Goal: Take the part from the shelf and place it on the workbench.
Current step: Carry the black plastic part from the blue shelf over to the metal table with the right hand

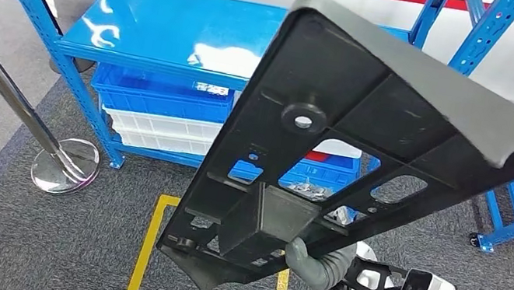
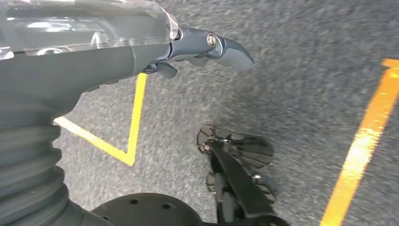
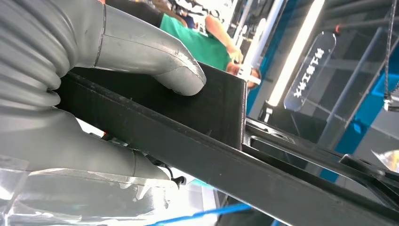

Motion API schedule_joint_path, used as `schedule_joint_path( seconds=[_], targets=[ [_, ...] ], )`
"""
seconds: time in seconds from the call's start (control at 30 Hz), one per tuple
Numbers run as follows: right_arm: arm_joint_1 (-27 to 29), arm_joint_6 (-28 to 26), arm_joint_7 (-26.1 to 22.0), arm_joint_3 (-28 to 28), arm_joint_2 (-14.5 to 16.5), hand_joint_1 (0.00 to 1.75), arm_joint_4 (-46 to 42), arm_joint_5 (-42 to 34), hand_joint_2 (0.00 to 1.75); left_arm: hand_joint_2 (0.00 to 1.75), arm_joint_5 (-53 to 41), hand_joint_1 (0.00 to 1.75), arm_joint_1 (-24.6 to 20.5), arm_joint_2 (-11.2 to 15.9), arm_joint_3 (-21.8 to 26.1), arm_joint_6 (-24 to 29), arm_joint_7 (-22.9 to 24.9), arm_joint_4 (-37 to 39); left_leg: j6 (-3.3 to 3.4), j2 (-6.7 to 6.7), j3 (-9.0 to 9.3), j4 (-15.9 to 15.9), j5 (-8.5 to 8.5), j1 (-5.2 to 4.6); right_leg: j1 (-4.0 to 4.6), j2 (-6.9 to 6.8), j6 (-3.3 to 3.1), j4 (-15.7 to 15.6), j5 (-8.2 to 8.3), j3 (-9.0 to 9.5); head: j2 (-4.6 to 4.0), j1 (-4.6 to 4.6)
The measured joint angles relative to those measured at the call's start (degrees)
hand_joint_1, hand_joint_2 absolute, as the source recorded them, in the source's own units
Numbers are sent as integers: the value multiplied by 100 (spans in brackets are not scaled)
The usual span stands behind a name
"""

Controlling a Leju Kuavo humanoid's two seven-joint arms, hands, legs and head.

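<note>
Hanging low over the grey carpet, left hand [image 2: 207, 49] holding nothing, fingers loosely extended. Gripping the black part [image 1: 364, 147] near its lower end, right hand [image 1: 317, 261] raising it tilted before the blue shelf [image 1: 171, 28]. Risking a slip or swing, given that one-ended grip. Hiding the right fingers behind the part; workbench nowhere apparent.

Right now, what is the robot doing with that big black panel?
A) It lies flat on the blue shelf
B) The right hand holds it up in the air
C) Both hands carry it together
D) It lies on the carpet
B: the right hand grips the lower end of the black part, raised and tilted in front of the blue shelf, while the left hand hangs over the carpet, holding nothing.
</note>
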Motion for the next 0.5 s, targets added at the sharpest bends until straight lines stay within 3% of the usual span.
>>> schedule_joint_path(
  seconds=[0.1,0.17,0.27,0.33,0.4,0.43,0.5],
  targets=[
    [-39,36,4,11,1,175,11,89,175,175,35,0,21,28,26,29,30,0,107,185,522,-1112,573,-41,35,-127,8,-1,-8,30,0,0],
    [-43,37,5,27,2,175,11,182,175,175,63,0,16,54,46,59,48,0,186,311,700,-1545,706,-98,50,-210,49,-3,-10,39,0,0],
    [-41,21,5,66,4,175,4,261,175,175,76,0,36,85,55,94,63,2,270,210,692,-1638,754,-111,42,-286,140,-19,-12,61,0,0],
    [-37,-1,7,78,7,175,-10,283,175,175,76,0,43,92,56,105,70,4,335,115,715,-1713,825,-74,27,-98,196,166,-178,-9,0,0],
    [2,-32,9,84,4,175,-31,314,175,175,75,0,39,92,57,116,78,4,374,21,707,-1740,865,-58,11,139,222,778,-549,-279,0,1],
    [42,-45,9,86,2,175,-40,331,175,175,73,0,40,93,57,122,84,4,383,-35,691,-1736,872,-61,8,184,228,1177,-727,-458,0,1],
    [131,-62,7,86,-10,175,-52,367,175,175,69,0,50,96,57,135,103,4,386,-165,674,-1722,878,-65,3,211,237,1631,-824,-664,0,1]
  ],
)
